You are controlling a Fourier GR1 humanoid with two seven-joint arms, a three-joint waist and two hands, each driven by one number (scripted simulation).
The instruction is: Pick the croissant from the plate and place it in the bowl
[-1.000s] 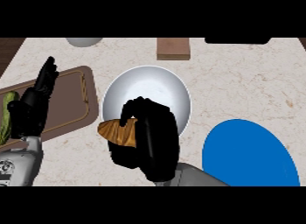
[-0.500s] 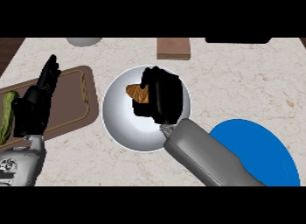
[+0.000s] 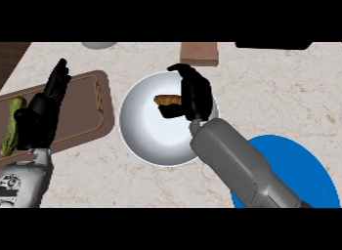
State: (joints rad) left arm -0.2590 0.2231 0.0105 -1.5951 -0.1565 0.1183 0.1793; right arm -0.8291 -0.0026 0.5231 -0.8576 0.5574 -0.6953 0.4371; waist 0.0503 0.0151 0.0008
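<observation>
The right hand [image 3: 190,95] sits over the right side of the white bowl [image 3: 148,136], fingers opened out, thumb low. The croissant [image 3: 167,99] lies inside the bowl, against the palm side of that hand, touching or nearly touching the fingers; whether they grip it cannot be told. The blue plate [image 3: 314,176] sits at lower right, partly under the grey forearm. Over on the left, the left hand [image 3: 40,114] rests above the brown cutting board [image 3: 87,105], fingers straight and pressed together, a green vegetable [image 3: 13,126] beside it.
</observation>
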